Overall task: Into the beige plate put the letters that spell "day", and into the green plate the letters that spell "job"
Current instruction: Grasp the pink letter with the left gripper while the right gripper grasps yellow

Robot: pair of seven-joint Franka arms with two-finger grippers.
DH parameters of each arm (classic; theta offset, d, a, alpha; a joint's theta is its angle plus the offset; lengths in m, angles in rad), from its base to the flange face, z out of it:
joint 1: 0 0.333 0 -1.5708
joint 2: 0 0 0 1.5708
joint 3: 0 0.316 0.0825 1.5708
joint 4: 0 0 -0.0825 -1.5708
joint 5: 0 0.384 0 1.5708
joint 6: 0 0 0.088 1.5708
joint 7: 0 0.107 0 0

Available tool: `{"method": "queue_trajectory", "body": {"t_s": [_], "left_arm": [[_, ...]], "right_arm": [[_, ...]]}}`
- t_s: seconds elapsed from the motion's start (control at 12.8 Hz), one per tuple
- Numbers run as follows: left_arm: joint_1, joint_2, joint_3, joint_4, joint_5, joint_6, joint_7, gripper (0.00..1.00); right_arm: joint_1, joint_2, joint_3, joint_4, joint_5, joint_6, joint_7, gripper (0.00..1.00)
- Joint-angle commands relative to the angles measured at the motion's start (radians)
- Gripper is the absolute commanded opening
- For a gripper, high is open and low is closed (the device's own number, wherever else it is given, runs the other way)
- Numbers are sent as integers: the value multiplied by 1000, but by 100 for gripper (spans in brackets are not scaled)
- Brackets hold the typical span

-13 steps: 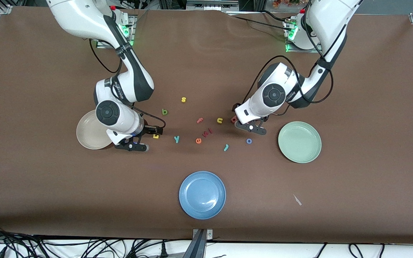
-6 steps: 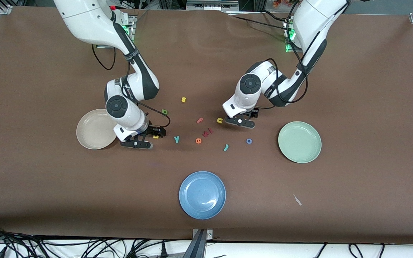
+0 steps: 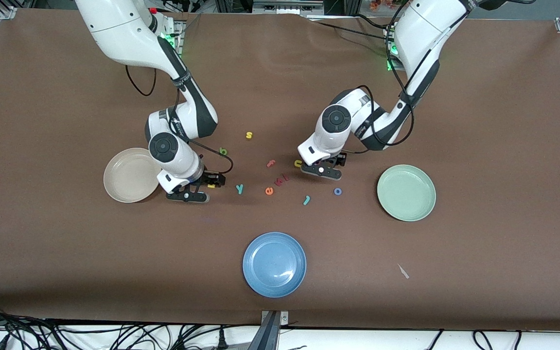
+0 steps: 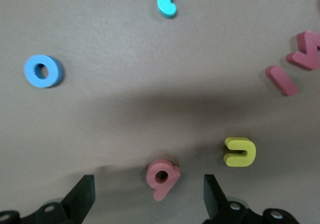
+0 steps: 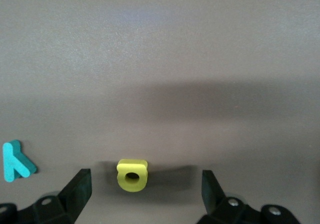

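Grippers, both spread, hang over red-pink "b" point(image 4: 162, 177) and yellow "a" point(image 5: 132, 174).

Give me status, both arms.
Left end effector open, straddling the pink b. Right end effector open, straddling the yellow a. Beige plate and green plate empty. Nothing in the way.

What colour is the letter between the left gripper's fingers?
Red-pink "b", clearest in the left wrist view.

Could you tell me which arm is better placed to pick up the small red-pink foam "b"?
Left: its open left gripper straddles the red-pink foam "b"; the open right gripper brackets the yellow rounded foam letter.
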Motion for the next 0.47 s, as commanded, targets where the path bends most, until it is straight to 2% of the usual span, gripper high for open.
{"method": "queue_trajectory", "body": {"t_s": [0.0, 0.16, 0.23, 0.39], "left_arm": [[-12, 23, 1, 24, 39, 1, -20, 89], [-17, 23, 2, 24, 39, 1, -19, 86], [-17, 26, 2, 24, 39, 1, -20, 82], [-17, 30, 2, 24, 39, 1, -20, 76]], "right_arm": [[10, 29, -9, 29, -18, 5, 0, 89], [10, 40, -9, 43, -18, 0, 3, 85], [10, 40, -9, 43, -18, 0, 3, 84], [10, 41, -9, 44, -12, 0, 4, 75]]}}
